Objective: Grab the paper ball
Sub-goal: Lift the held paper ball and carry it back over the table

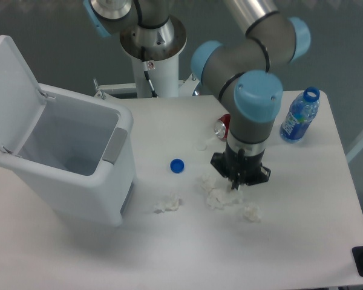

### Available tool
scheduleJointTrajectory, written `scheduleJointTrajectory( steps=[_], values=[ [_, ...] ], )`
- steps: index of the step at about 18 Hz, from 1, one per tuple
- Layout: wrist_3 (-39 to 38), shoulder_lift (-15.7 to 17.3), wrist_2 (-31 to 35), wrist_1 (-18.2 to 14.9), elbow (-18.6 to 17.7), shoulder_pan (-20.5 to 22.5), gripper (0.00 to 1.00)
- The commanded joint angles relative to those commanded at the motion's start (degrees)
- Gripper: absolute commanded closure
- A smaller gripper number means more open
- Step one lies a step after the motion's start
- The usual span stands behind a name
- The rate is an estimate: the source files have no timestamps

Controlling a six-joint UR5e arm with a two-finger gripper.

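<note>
The arm reaches down from the upper right, its wrist vertical, the tool [236,183] pointing straight at the bench [302,199]. The tool's fingertips sit well above the bench, closed on the paper ball. The paper ball [222,198] hangs from the tool's fingertips; another wad lies on the bench. A further wad [168,204] lies near the open white bin [60,163]. A blue cap [177,165], a red can [222,127] and a blue bottle [299,116] stand around.
</note>
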Motion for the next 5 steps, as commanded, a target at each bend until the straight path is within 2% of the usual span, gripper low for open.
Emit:
scheduleJointTrajectory(
  steps=[5],
  values=[
    [-0.1, 0.9, -0.1, 0.1, 0.0, 0.3, 1.00]
  ],
)
